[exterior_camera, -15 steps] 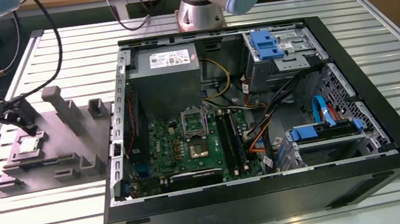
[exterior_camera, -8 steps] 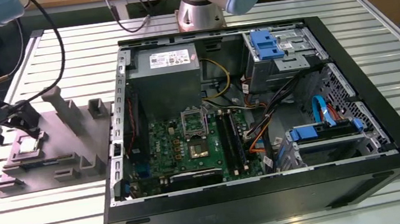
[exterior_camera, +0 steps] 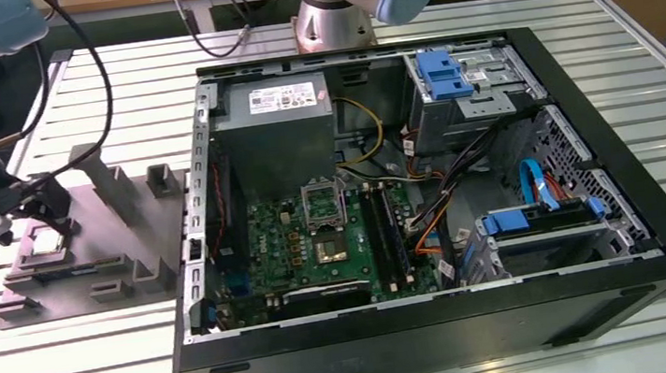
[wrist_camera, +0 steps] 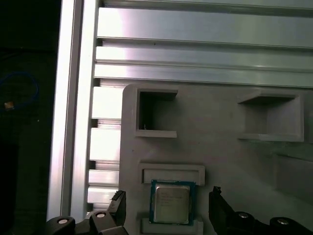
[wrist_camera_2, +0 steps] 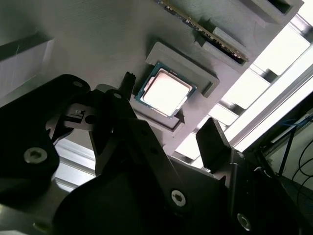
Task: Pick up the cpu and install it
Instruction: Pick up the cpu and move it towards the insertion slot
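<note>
Gripper [wrist_camera: 167, 196] fingers stand spread either side of the cpu [wrist_camera: 170, 201], which lies in its grey tray [wrist_camera: 220, 127] pocket; pick-up is in hand, calling for a level, gentle pinch

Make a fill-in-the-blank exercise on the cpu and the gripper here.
1. The cpu lies in a recess of the ____ fixture plate.
2. The gripper holds its fingers ____, one on each side of the cpu, not touching it.
3. In the exterior view, the fixture plate lies to the ____ of the computer case.
Missing words: grey; open; left.
</note>
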Controlling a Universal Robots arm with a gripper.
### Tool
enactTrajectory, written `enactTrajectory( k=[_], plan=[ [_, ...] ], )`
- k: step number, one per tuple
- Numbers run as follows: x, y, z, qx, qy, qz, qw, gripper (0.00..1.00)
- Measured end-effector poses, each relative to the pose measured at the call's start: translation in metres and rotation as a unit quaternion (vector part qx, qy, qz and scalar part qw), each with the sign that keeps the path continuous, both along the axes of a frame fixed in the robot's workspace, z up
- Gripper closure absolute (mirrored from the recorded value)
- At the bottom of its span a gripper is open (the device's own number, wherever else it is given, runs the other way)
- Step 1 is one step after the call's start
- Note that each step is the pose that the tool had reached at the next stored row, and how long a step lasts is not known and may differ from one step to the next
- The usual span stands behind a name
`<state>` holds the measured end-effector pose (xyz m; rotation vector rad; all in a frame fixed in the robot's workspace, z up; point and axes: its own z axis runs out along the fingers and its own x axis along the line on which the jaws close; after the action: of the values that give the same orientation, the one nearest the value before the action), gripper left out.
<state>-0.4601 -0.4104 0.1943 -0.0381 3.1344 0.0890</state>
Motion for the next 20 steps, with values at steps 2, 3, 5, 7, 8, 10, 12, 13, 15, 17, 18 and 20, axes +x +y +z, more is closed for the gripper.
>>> enactTrajectory(
  k=[2,3,5,7,8,10,12,13,15,17,18,20],
  plan=[
    [0.000,0.0000,-0.0014,0.0000,-0.0001,-0.001,1.0000,0.23],
    [0.000,0.0000,-0.0019,0.0000,-0.0001,-0.002,1.0000,0.23],
    [0.000,0.0000,-0.0028,0.0000,-0.0001,-0.002,1.0000,0.23],
    [0.000,0.0000,-0.0040,0.0000,-0.0001,-0.002,1.0000,0.23],
    [0.000,0.0000,-0.0048,0.0001,-0.0002,-0.002,1.0000,0.23],
    [0.000,0.0000,-0.0067,0.0001,-0.0001,-0.002,1.0000,0.23],
    [0.000,0.0000,-0.0086,0.0001,-0.0001,-0.002,1.0000,0.23],
    [0.000,0.0000,-0.0097,0.0001,-0.0002,-0.002,1.0000,0.23],
    [0.000,0.0000,-0.0111,0.0000,-0.0001,-0.002,1.0000,0.23],
    [-0.001,0.0000,-0.0120,0.0000,-0.0001,-0.002,1.0000,0.23],
    [-0.001,0.0000,-0.0126,0.0001,-0.0002,-0.002,1.0000,0.23],
    [-0.001,0.0000,-0.0137,0.0001,-0.0001,-0.002,1.0000,0.23]
  ],
)
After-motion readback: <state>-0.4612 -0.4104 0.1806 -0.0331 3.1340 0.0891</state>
